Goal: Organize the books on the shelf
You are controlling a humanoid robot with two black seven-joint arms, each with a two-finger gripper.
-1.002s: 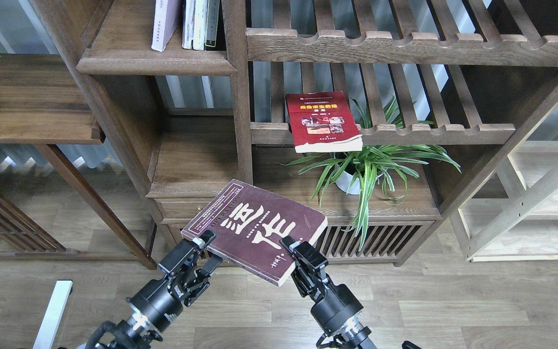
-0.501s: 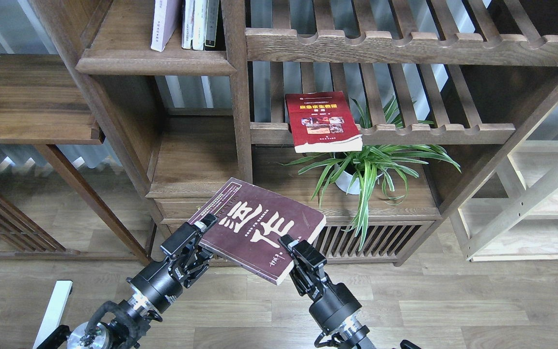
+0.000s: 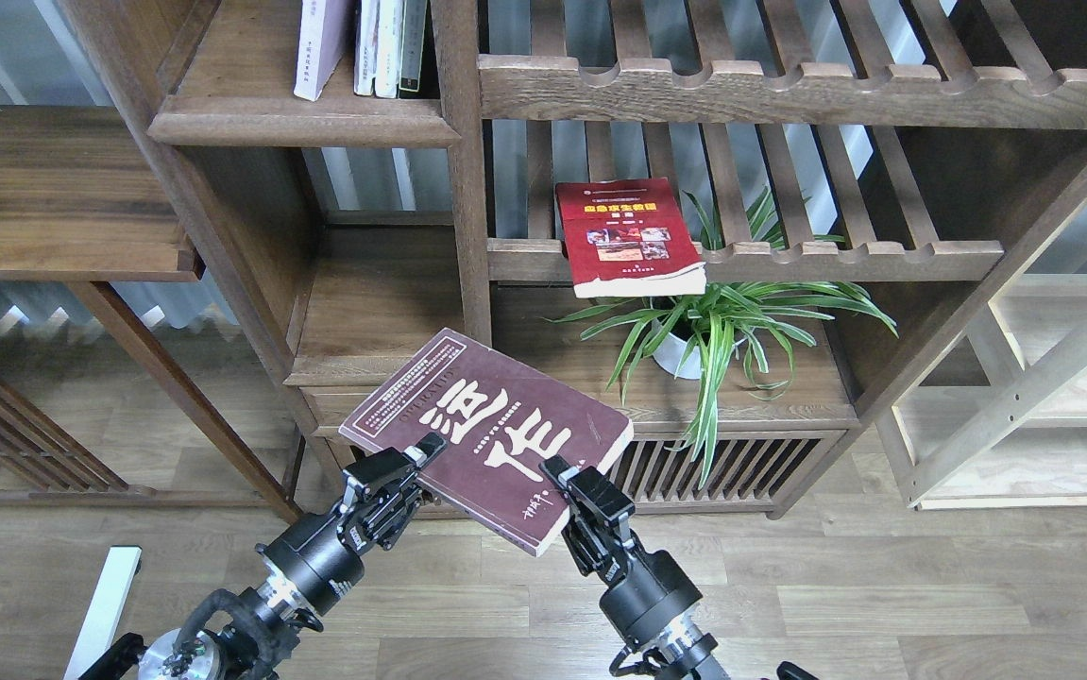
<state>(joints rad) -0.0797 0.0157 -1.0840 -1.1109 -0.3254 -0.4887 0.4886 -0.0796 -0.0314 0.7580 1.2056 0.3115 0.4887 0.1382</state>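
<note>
The dark maroon book point(image 3: 491, 430) with big white characters hangs in the air, cover up, in front of the cabinet's low part. My right gripper point(image 3: 560, 480) is shut on its near right edge. My left gripper point(image 3: 420, 458) clamps its near left edge, one finger on the cover. The red book point(image 3: 628, 236) with a yellow title lies flat on a slatted rack. The pale lavender-white book point(image 3: 321, 42) leans on the dark plank shelf point(image 3: 302, 123) at the upper left, beside several upright books point(image 3: 392, 42).
A potted spider plant point(image 3: 713, 326) stands on the cabinet top under the red book. A vertical post point(image 3: 463, 170) divides the plank shelf from the slatted racks point(image 3: 789, 90). A pale wood unit point(image 3: 1053, 397) stands at the right. A lower open compartment point(image 3: 382, 302) lies under the plank shelf.
My left gripper has moved right along the book's near edge and closed on it. The maroon book's far left corner has swung up and left. The right gripper has barely moved.
</note>
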